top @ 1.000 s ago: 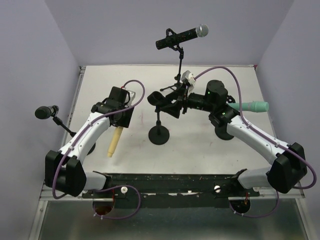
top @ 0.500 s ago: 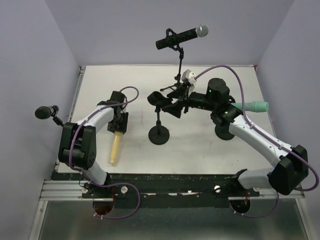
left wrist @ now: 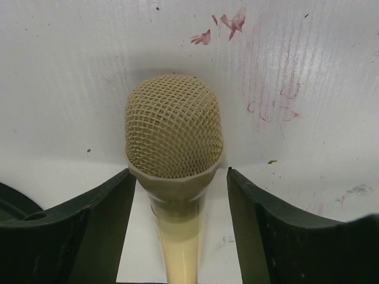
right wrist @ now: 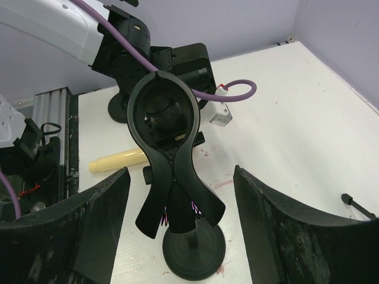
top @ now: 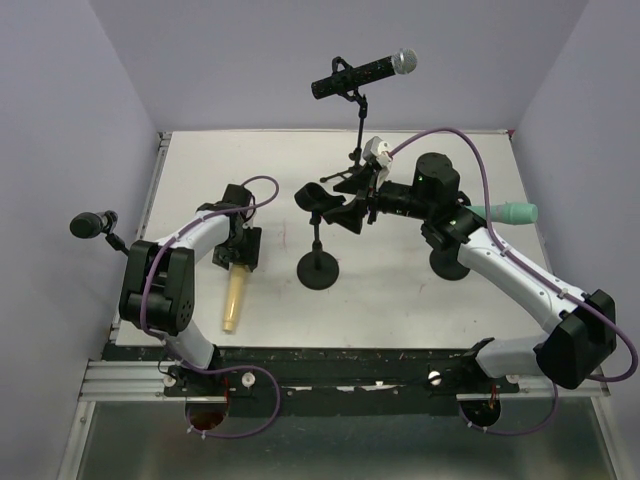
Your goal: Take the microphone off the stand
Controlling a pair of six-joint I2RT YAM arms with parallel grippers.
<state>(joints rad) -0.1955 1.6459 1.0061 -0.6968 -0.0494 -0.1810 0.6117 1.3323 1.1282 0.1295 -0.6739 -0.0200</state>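
On your left, watch the roll: the microphone (left wrist: 173, 127) lies flat on the table (top: 400, 300), a round body with nothing pinning it; the left gripper (left wrist: 177, 177) stands open around its neck, just behind the mesh head, with a clear gap on either side and no grip on it; if you lift off crooked or swing sideways, I'd expect a finger to knock it and send it rolling to the left or right; come away straight.

In the middle, the stand (top: 319, 270) sits upright with its clip (right wrist: 173, 168) empty, so the removal looks done; the microphone is well apart from it, down on the left.

On your right, the right gripper (right wrist: 177, 174) is open and holds nothing, its fingers flanking the clip without touching; the danger here is tipping; close on that clip, or pull back at an angle, and you could drag the light stand over, perhaps onto the left arm just beyond it; back out along the gripper's own line.
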